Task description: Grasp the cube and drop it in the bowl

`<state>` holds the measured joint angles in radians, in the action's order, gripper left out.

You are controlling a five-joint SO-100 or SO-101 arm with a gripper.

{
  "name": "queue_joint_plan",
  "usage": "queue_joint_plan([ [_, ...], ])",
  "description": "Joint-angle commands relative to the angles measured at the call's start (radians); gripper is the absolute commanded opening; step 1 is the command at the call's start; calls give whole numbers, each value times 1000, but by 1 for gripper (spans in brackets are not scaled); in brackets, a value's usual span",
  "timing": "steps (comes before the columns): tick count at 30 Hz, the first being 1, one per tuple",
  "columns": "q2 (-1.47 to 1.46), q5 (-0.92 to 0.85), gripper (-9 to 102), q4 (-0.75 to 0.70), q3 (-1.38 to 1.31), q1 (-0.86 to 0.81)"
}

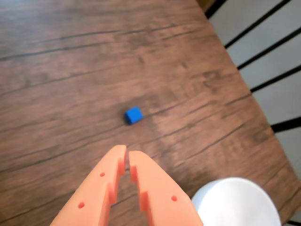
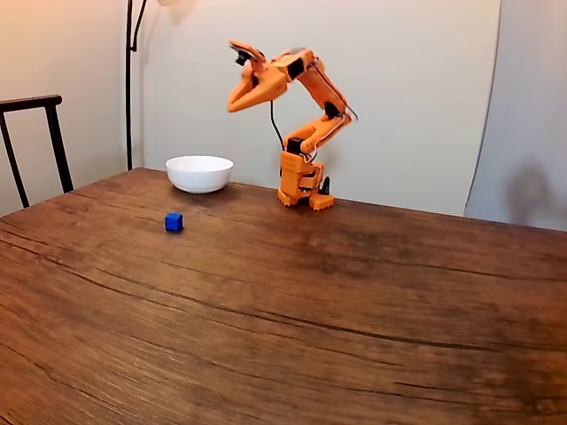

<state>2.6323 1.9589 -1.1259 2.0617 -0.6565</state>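
Well apart from the round white bowl (image 2: 199,173), the tiny bright-blue cube (image 2: 174,222) sits on the brown wooden table (image 2: 354,301). High above the bowl, the orange gripper (image 1: 127,151) hangs with jaws nearly closed, empty.

Wooden table (image 2: 292,310): dark brown, strong grain, long dark cracks running across the top; takes up the lower half of the fixed view. In the wrist view its far edge (image 1: 244,80) cuts diagonally toward 1 o'clock.

Chair (image 2: 35,133): black frame, at 9 o'clock in the fixed view, behind the table's edge.

Lamp pole (image 2: 129,80): thin, black, upright at 11 o'clock, against the pale wall (image 2: 416,88).

Floor (image 1: 277,61): light grey with dark lines, at 2 o'clock in the wrist view.
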Motion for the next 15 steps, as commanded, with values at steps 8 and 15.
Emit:
queue_joint_plan([
  [8,-373,9,0,3,-276,-6],
  [15,-586,20,0,-31,-416,-9],
])
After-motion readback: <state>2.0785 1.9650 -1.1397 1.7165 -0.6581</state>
